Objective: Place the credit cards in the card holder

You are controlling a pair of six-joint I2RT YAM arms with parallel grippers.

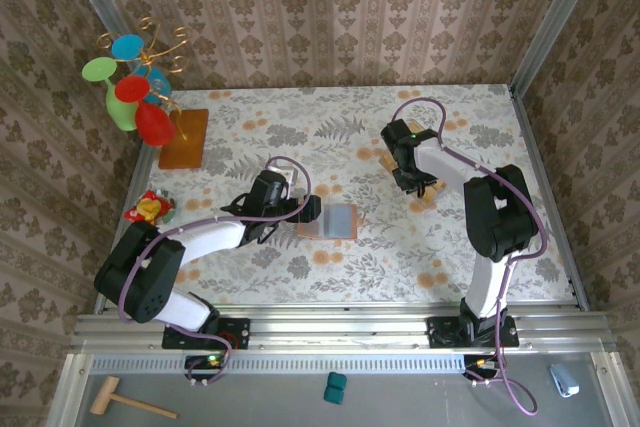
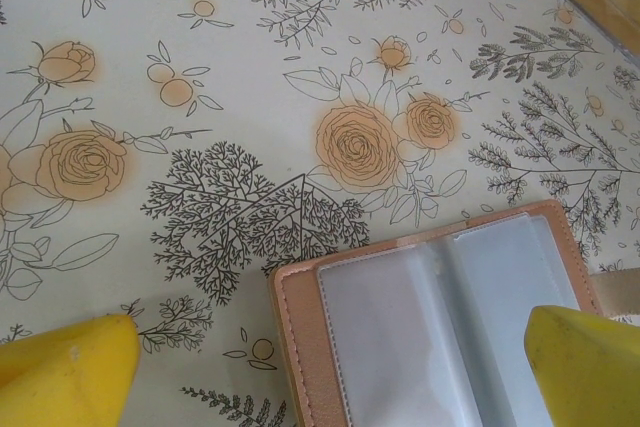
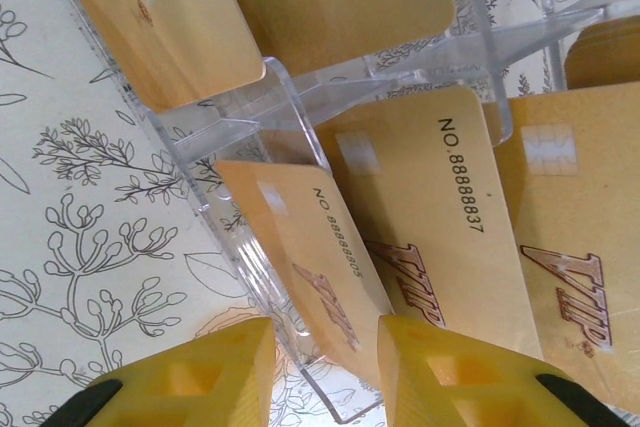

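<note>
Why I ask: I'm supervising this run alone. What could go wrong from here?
The tilted card between the fingers of the right gripper lies close by the wall of the clear tray, so closing may slip or snag that wall. The left gripper is open, apparently not pinning the card holder, which may slide.

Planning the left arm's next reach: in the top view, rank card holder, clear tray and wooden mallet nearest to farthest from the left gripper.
1. card holder, just right of the left gripper.
2. clear tray, farther right and slightly back.
3. wooden mallet, at the view's bottom-left corner.
</note>
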